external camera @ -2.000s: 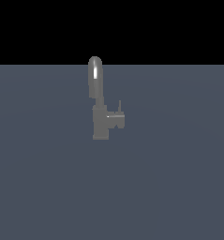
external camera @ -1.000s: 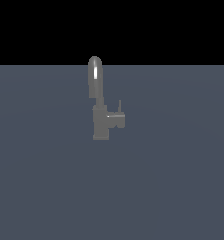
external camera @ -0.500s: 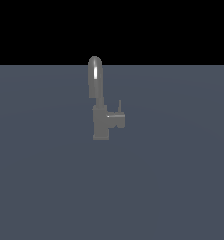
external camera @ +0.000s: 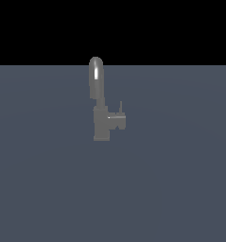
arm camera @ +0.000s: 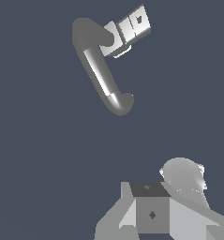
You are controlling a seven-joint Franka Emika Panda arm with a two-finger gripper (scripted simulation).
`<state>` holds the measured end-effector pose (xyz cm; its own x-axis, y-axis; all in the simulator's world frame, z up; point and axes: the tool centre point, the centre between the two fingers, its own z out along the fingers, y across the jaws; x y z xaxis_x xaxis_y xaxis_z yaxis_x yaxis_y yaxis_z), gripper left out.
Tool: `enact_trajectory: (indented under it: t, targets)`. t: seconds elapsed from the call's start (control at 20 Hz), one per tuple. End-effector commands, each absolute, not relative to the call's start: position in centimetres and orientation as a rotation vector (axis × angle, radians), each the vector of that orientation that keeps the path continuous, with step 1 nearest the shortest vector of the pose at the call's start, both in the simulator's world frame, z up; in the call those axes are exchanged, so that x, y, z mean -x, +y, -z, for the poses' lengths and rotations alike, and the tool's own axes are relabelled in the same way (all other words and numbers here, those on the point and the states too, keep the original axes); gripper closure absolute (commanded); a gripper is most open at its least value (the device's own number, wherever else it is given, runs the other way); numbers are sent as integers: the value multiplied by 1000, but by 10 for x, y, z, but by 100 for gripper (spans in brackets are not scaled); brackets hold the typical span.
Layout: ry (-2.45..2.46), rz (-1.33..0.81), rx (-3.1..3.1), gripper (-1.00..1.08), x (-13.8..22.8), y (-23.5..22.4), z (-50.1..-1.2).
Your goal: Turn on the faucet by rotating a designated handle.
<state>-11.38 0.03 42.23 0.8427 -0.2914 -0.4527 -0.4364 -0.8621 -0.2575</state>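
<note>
You've got the small grey metallic faucet with a tall arched gooseneck spout on a blocky rectangular body point(external camera: 101, 122) sitting just above the centre of the exterior frame, alone on the flat slate-blue tabletop point(external camera: 180, 189), its arch poking up into the black band across the top of the frame. The short grey stub handle point(external camera: 118, 119) sticks out of the body toward the exterior view's right, with its thin lever pin standing upright at the far end. No arm or pincer shows in the exterior view. From the wrist camera you look down on the same faucet point(arm camera: 100, 70) in the upper middle of that frame: the curved spout runs diagonally, and the brighter, blocky handle point(arm camera: 130, 29) juts off it at the upper part of the frame. Grey and white blocky robot hardware point(arm camera: 153, 213) fills the lower right corner of the wrist frame, with a rounded pale part just above it; it is well apart from the faucet, nothing touching. You cannot tell whether the pincer is released or clenched, since no fingertips are clearly readable in either view. The tabletop fills the rest of both frames, plain, the same dull blue-grey.
</note>
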Motion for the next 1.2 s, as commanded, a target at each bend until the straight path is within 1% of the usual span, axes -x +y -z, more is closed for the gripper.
enact_trajectory:
  t: [0.0, 0.6, 1.15]
  targets:
    - [589, -619, 2612, 108, 100, -2, -414]
    - [783, -816, 2314, 108, 37, -14, -365]
    - [948, -984, 1986, 108, -14, -26, -303]
